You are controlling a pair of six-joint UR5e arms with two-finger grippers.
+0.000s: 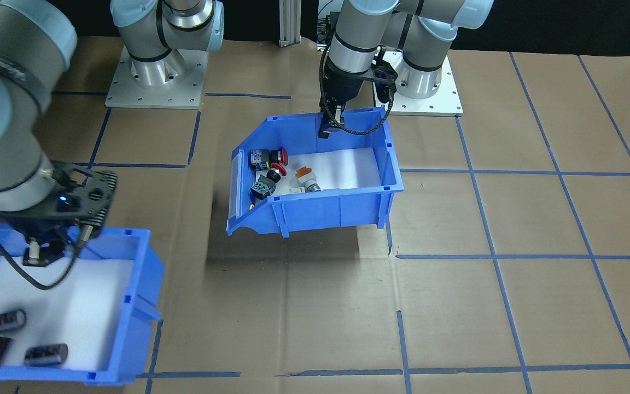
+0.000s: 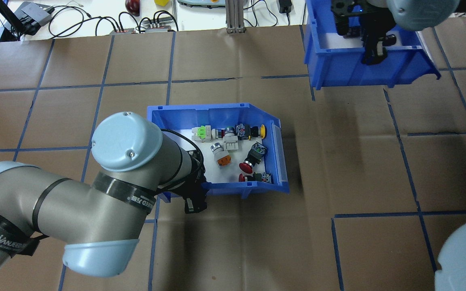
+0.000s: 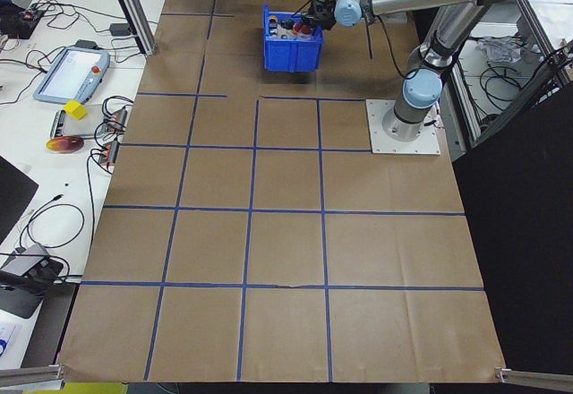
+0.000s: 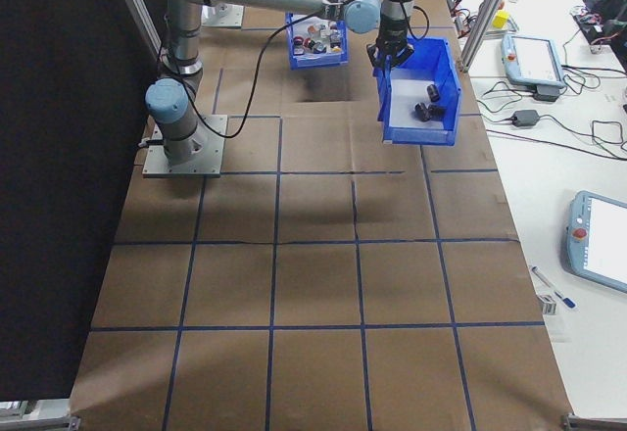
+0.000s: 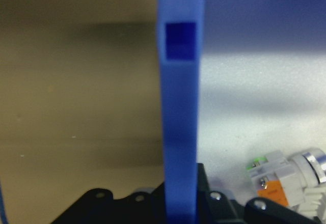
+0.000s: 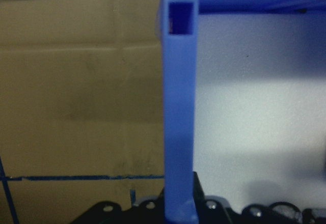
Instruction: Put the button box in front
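Brown table (image 1: 539, 306) gridded with blue tape. Near its middle, the button box (image 1: 342, 205), holding coloured push-buttons (image 2: 233, 149), hangs clear of the surface, its rear wall clamped by the left gripper (image 1: 327, 128). Nearer the camera, the right gripper (image 1: 39, 253) pinches a second blue bin (image 1: 129, 323) containing dark cylinders (image 1: 0, 323).

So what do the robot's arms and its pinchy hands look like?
Both arms are fat silver-grey tubes with pale blue caps at the joints and black bands. The left gripper and right gripper are black, each with a looping black cable. The bases are bolted to metal plates.
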